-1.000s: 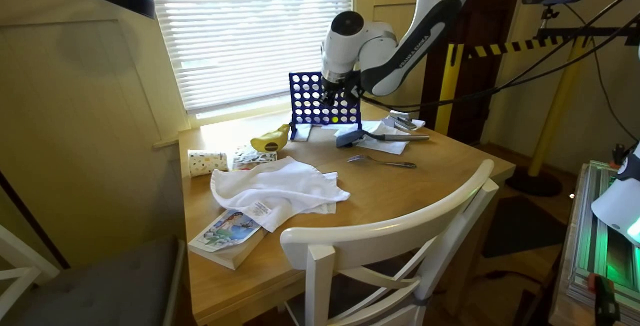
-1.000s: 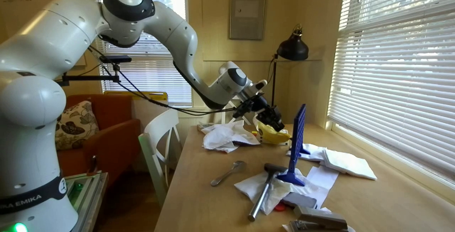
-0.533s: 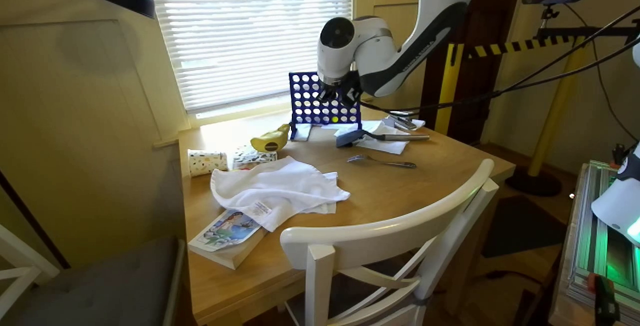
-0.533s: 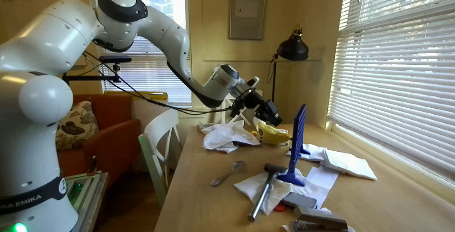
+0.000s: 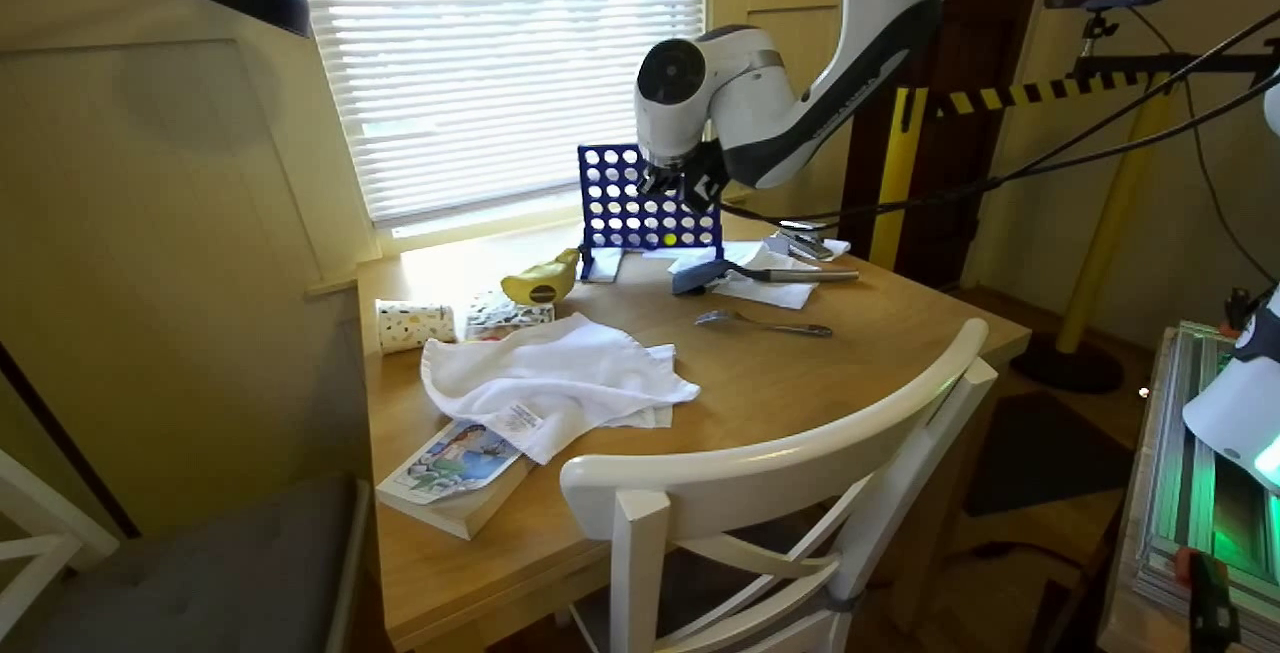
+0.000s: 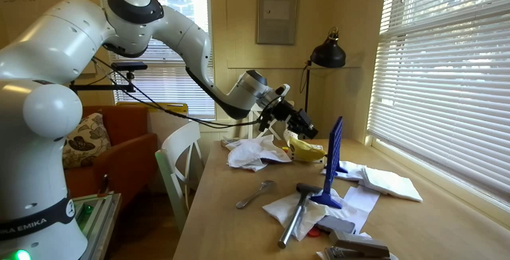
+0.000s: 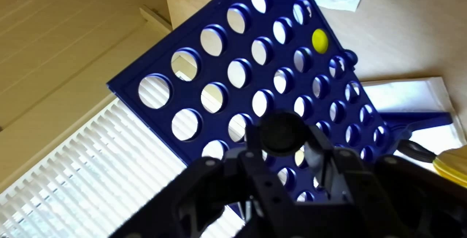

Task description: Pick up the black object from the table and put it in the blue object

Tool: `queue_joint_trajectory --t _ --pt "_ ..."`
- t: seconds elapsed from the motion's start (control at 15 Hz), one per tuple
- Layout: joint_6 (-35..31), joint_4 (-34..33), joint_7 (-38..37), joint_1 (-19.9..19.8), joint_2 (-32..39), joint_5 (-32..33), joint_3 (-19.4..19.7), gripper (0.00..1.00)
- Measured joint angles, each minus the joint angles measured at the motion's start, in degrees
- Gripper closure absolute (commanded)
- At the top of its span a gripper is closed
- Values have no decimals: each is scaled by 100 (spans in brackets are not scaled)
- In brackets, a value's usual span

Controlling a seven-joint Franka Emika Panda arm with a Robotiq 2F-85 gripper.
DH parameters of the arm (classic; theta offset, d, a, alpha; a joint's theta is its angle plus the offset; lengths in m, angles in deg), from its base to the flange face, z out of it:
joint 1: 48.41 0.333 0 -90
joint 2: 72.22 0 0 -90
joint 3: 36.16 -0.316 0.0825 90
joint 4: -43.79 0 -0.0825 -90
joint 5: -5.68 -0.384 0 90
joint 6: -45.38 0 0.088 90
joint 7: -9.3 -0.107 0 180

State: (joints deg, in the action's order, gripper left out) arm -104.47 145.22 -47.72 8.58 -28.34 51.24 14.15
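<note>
Pinching a round black disc (image 7: 282, 132) at the tips of the end effector (image 7: 285, 138); hard to make out in both exterior views. Facing the blue rack (image 6: 334, 148), upright just ahead but apart, partly hidden behind the end effector in the wrist view, with a yellow disc (image 7: 320, 41) in its bottom row. Hanging over the surface (image 5: 800, 378), with a banana (image 6: 305, 150), cut off in the wrist view, and a fork (image 5: 775, 327) below, and a window blind (image 5: 520, 63) past the rack.

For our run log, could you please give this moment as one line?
gripper: holding black disc; blue rack: upright, yellow disc inside; insertion: not yet done
</note>
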Motion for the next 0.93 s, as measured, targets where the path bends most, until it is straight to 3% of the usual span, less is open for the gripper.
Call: queue_joint_trajectory --t 0.13,0.2,0.47,0.73,0.93 --pt "0 -1 0 -1 0 0 -1 65" --pt "0 -1 0 -1 0 1 -2 90" --pt "281 -69 -335 -13 3 276 -36 90" --pt "1381 -331 -1085 -8 2 956 -170 90" --pt "2298 -567 -1578 -104 -49 1647 -476 90"
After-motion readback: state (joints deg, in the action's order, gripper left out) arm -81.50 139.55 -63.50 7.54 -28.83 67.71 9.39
